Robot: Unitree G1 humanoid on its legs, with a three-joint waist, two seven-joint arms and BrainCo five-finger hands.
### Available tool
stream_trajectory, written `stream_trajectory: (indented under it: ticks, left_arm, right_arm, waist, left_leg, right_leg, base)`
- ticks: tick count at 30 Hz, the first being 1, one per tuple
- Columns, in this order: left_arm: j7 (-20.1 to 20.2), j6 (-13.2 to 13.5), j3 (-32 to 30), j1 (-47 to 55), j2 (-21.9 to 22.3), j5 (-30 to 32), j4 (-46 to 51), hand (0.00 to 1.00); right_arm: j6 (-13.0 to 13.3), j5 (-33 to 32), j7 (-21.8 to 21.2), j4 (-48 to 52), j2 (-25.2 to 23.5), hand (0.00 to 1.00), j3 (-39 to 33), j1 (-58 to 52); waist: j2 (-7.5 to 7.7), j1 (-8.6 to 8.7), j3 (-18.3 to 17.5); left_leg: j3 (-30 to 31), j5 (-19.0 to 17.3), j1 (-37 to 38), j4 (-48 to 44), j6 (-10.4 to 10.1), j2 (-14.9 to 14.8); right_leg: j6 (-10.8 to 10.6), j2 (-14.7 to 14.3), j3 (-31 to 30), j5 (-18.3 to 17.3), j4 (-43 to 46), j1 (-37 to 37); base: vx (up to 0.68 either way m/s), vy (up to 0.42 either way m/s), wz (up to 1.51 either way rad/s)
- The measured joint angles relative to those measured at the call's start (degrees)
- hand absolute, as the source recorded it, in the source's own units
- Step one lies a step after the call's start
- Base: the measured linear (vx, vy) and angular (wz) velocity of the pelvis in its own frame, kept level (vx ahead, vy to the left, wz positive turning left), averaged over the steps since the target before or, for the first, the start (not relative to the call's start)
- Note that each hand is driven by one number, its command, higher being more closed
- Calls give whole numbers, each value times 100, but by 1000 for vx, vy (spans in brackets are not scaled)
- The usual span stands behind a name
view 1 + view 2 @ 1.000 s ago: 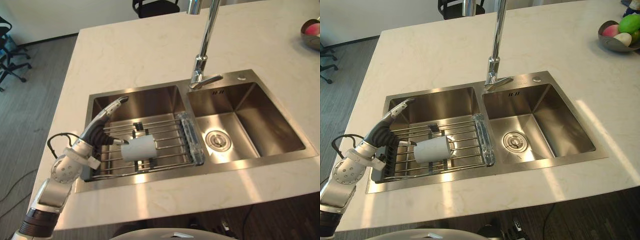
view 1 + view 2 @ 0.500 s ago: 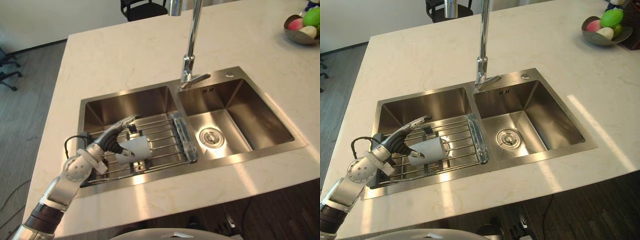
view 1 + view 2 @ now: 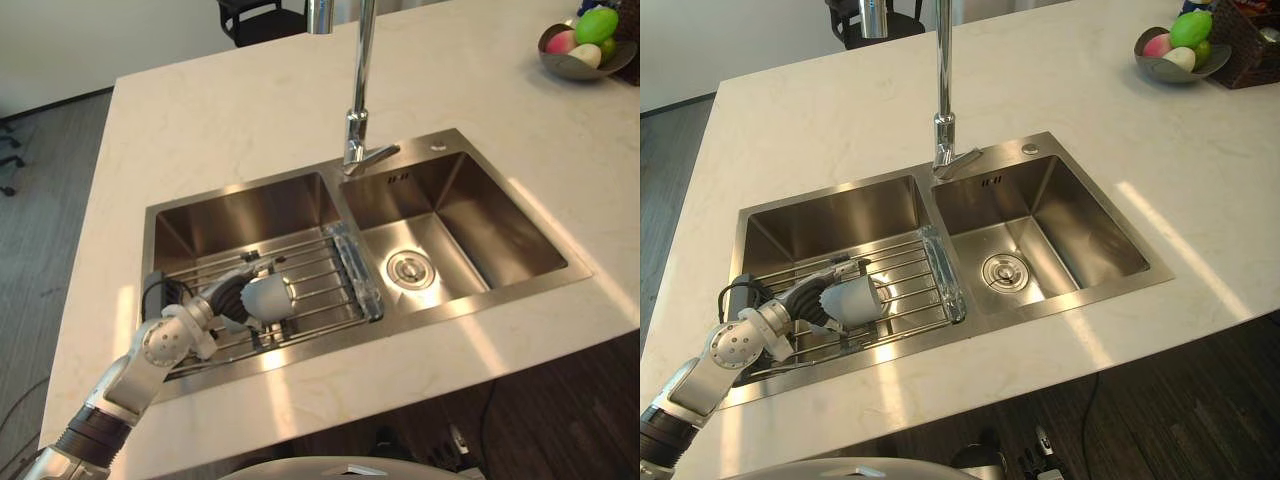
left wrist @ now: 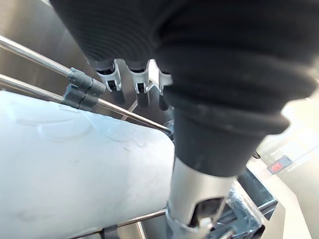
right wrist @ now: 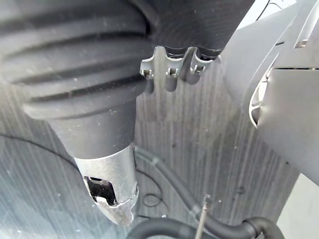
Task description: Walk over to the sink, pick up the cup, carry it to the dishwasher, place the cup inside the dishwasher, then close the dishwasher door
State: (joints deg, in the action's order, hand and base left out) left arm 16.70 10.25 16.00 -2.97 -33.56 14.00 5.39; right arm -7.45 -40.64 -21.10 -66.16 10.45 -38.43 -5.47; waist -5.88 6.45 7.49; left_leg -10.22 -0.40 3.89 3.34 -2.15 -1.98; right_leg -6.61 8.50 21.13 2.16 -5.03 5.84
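Cup (image 3: pixel 270 297): white, on side on wire rack (image 3: pixel 320 285) in left basin of sink (image 3: pixel 240 215), lodged between fingers and thumb of left hand (image 3: pixel 228 296). Fingers (image 3: pixel 252 268) stretched out past far side, thumb (image 4: pixel 194 199) against near side; hand still open around cup, not yet lifted. Probably light, rigid, smooth, so slippery and breakable. Grip round mid-body, not yet closed. Rack bars just beneath hand, possible snag. Faucet (image 3: pixel 357 100) well beyond fingertips. Right hand (image 5: pixel 170 79) over floor, fingers loose, empty.
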Motion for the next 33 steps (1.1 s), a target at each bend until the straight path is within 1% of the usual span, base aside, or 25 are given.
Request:
stream_trajectory:
  ticks: [4, 7, 10, 15, 17, 18, 22, 25, 29, 33]
  left_arm:
    - [-115, -106, 1, 0, 1, 242, -2, 0]
    - [-162, -117, 7, 0, 1, 431, -48, 0]
    - [-277, -145, 50, -1, 1, 502, -202, 0]
    - [-335, -181, 84, 0, 1, 561, -277, 0]
    - [-321, -184, 198, -1, 1, 590, -277, 0]
    - [-251, -184, 266, 3, 10, 599, -277, 0]
    - [-99, -191, 286, 1, 46, 637, -277, 0]
    - [25, -268, 382, -7, 45, 639, -276, 0]
    - [54, -385, 443, -16, 50, 657, -275, 0]
    - [88, -447, 454, -37, 52, 887, -258, 0]
  right_arm:
    - [0, -9, -3, 2, 24, 0, 4, 2]
    - [0, -13, -1, 2, 39, 0, 15, 2]
    - [5, -66, 3, 5, 45, 0, 91, 4]
    - [7, -66, 8, 2, 64, 0, 228, 3]
    - [9, -66, 8, 0, 87, 0, 228, 3]
    - [24, -66, 8, 2, 100, 0, 227, 4]
    - [99, -66, 9, 0, 113, 0, 223, 6]
    - [99, -67, 8, -1, 115, 0, 223, 5]
    - [98, -70, 9, -1, 118, 0, 222, 6]
    - [97, -149, 9, -2, 117, 0, 224, 6]
  waist:
    - [-17, 19, 45]
    - [-32, 26, 82]
    - [-31, 42, 83]
    - [-33, 62, 85]
    - [-42, 76, 88]
    - [-52, 89, 94]
    - [-100, 144, 117]
    - [-129, 163, 123]
    - [-148, 164, 131]
    - [-155, 179, 131]
  left_leg:
    - [-1, -5, 1, 3, -4, 0]
    - [-1, -5, 1, 4, -4, 1]
    - [-3, -5, 1, 3, -4, 1]
    - [-9, -5, 5, -2, -4, 1]
    - [-11, -5, 6, -3, -4, 1]
    - [-11, -5, 6, -2, -5, 1]
    - [-12, -5, 8, -2, -5, 0]
    - [-13, -5, 8, -3, -5, 0]
    - [-13, -5, 9, -2, -5, -1]
    - [-13, -6, 9, -2, -5, -1]
  right_leg:
    - [0, -1, -2, -1, 1, -3]
    - [0, -1, -3, -1, 3, -4]
    - [0, -2, -5, -1, 2, -5]
    - [-2, -1, -10, 1, 1, -2]
    - [-3, 0, -11, 1, 0, -2]
    - [-3, 0, -11, 2, 0, -2]
    - [-3, -1, -11, 2, 0, -2]
    - [-4, -1, -11, 2, 0, -1]
    - [-4, -1, -11, 2, 0, -1]
    - [-4, -1, -11, 2, 0, -1]
  base:
    - [0, 0, 0]
    - [0, 0, 0]
    - [0, 0, 0]
    - [-29, -11, 0]
    - [-35, -13, 0]
    - [-35, -15, 0]
    - [-9, -4, 0]
    - [0, 0, 0]
    - [0, 0, 0]
    - [0, 0, 0]
